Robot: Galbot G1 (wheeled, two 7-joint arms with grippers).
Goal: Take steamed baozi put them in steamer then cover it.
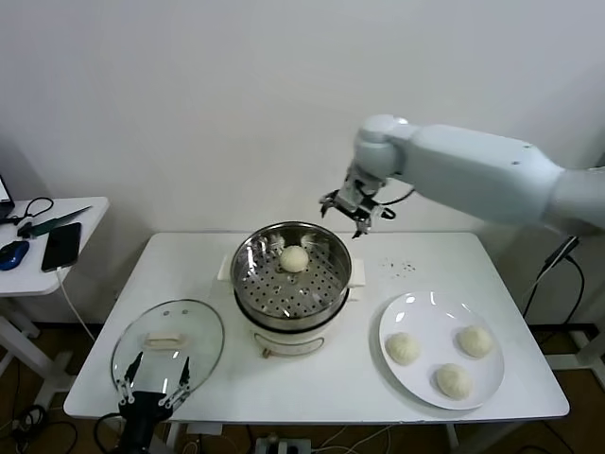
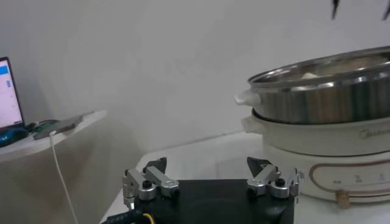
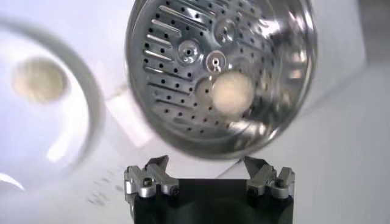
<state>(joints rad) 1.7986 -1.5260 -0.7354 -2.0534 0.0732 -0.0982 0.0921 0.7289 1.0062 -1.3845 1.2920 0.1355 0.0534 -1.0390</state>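
Observation:
The shiny steamer (image 1: 291, 277) stands mid-table with one cream baozi (image 1: 294, 258) on its perforated tray. The bun also shows in the right wrist view (image 3: 231, 92). Three more baozi (image 1: 403, 347) (image 1: 475, 340) (image 1: 453, 380) lie on a white plate (image 1: 427, 313) at the right. The glass cover (image 1: 167, 344) with its white bar handle lies flat at the front left. My right gripper (image 1: 356, 212) is open and empty, raised above the table just behind the steamer's far right rim. My left gripper (image 1: 154, 376) is open and empty, raised at the front left over the cover's near edge.
A side table (image 1: 57, 222) at the far left holds a phone (image 1: 61, 246), a mouse and cables. Small dark specks (image 1: 397, 267) lie on the table behind the plate. The steamer's side (image 2: 323, 100) fills the right part of the left wrist view. The white wall is close behind.

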